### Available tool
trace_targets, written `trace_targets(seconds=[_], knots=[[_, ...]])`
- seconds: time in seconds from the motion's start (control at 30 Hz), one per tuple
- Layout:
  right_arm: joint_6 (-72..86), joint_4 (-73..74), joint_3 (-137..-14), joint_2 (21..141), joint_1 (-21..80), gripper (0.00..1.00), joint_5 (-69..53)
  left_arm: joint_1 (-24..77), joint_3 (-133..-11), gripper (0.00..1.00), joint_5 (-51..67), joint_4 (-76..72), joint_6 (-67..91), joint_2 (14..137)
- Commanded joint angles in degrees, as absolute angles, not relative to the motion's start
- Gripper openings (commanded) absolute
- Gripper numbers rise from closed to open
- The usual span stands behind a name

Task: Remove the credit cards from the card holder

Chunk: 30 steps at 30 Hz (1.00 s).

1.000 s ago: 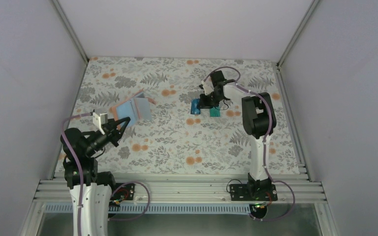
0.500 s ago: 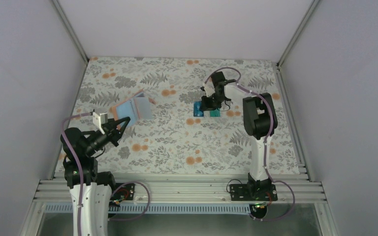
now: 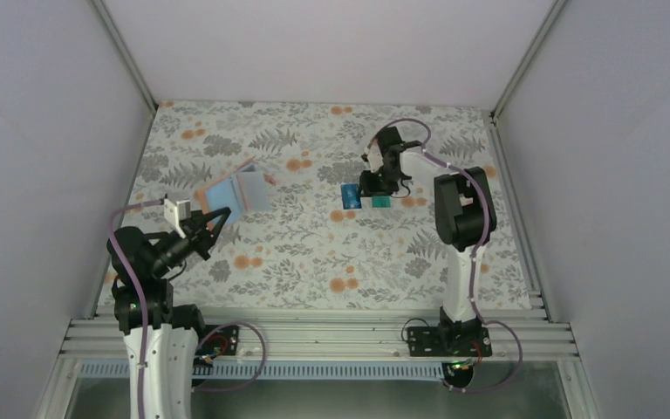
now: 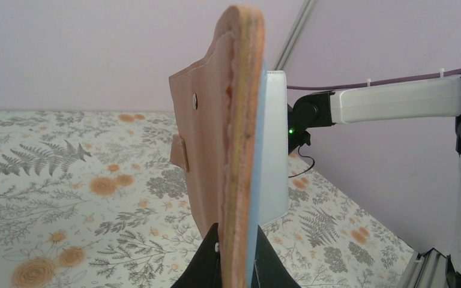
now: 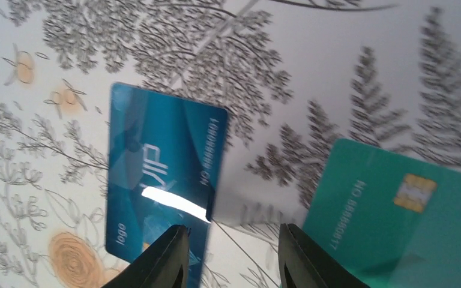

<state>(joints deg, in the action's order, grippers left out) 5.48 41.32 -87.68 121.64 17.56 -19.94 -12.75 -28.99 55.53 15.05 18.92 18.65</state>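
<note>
The left gripper (image 4: 237,255) has its jaws clamped tight on the bottom edge of the card holder (image 4: 222,132). The holder stands upright and edge-on through the middle of the left wrist frame, with its reddish-brown outside facing the frame's left and its light blue lining facing the right. In the top view it shows as a pale blue, partly opened fold held up left of centre, just beyond the gripper.

The right gripper (image 5: 232,233) has its jaws parted with nothing between them, only bare floral cloth (image 5: 348,54). In the right wrist view the blue card (image 5: 162,180) lies flat on the cloth at centre left, and its lower corner runs down beside the jaw on that side. Whether the two touch I cannot tell. The teal card (image 5: 390,222) lies flat at the lower right of that frame, tilted and apart from the blue one. From above, both cards sit side by side right of centre, under the right gripper and well away from the holder.
</note>
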Motion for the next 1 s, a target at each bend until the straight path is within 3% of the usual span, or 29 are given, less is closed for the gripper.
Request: trace_targets(seconds=[0.0,0.1,0.27,0.33,0.6,0.7,0.87,0.97], knots=[[6.2,42.2,-86.0,114.1,18.6,0.41,-13.6,-13.1,-29.1,0.02,56.8,12.2,19.6,18.2],[2.2,35.9,-83.6,103.4,21.9,0.43,-19.8,-13.1,-29.5,0.02,62.0,9.9,19.2,18.3],[-0.6,18.1,-76.6,85.0,27.8,0.58,-49.9,-13.0,-32.9,0.02,70.3,5.8,18.7,18.7],[0.9,11.1,-74.4,80.8,31.2,0.64,-56.0,-12.9,-34.8,0.03,72.1,5.2,17.2,19.3],[-1.3,7.9,-75.8,77.1,43.2,0.74,-52.9,-12.8,-43.7,0.02,78.2,9.7,8.1,21.6],[-4.4,10.5,-77.6,78.1,46.1,0.96,-50.6,-12.8,-44.4,0.03,77.8,9.3,8.3,21.8],[-5.7,12.3,-80.5,80.4,48.0,0.97,-50.0,-12.8,-44.9,0.03,77.4,9.4,8.5,21.8],[-6.8,13.7,-82.2,81.9,49.9,0.93,-49.3,-12.8,-44.9,0.02,76.4,9.4,8.7,21.7]])
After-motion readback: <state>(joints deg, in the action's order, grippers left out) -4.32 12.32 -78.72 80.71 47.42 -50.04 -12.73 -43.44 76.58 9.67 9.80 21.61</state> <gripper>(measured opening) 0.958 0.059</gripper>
